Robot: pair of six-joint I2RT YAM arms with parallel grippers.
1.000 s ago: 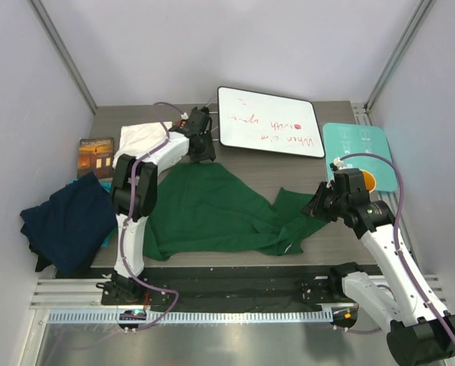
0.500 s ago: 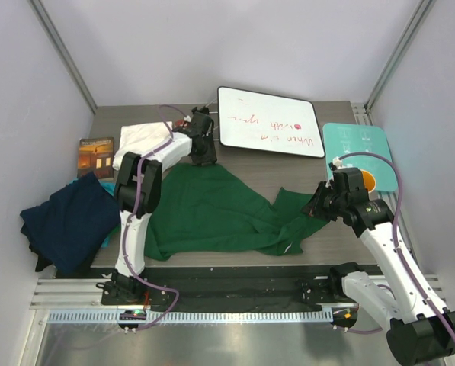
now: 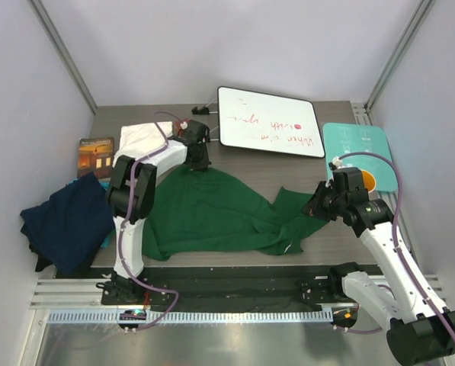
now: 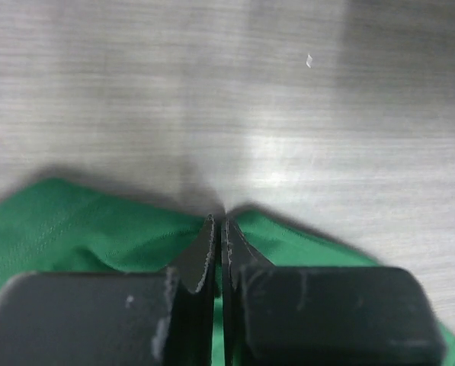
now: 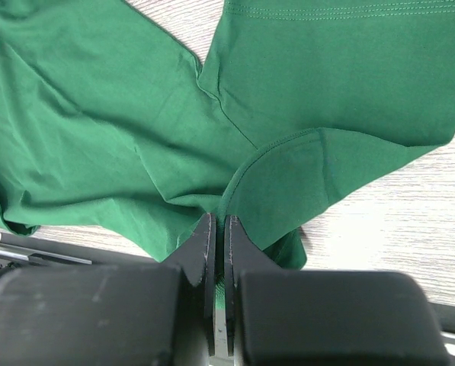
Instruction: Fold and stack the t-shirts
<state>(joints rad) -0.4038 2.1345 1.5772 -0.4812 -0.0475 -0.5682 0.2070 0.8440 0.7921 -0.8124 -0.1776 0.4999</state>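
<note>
Top external: left tool (image 3: 199, 165) and right tool (image 3: 311, 209) clamp shut on the green t-shirt (image 3: 212, 217) (whiteboard (image 3: 269, 122) beyond).

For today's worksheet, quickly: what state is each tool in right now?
Left tool: closed, pinching the far edge of the green t-shirt.
Right tool: closed, gripping the same t-shirt.

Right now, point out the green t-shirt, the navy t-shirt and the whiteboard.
green t-shirt (image 3: 212, 213), top external view, middle of its spread body.
navy t-shirt (image 3: 67, 221), top external view, centre of the heap.
whiteboard (image 3: 269, 122), top external view, middle of its white face.
</note>
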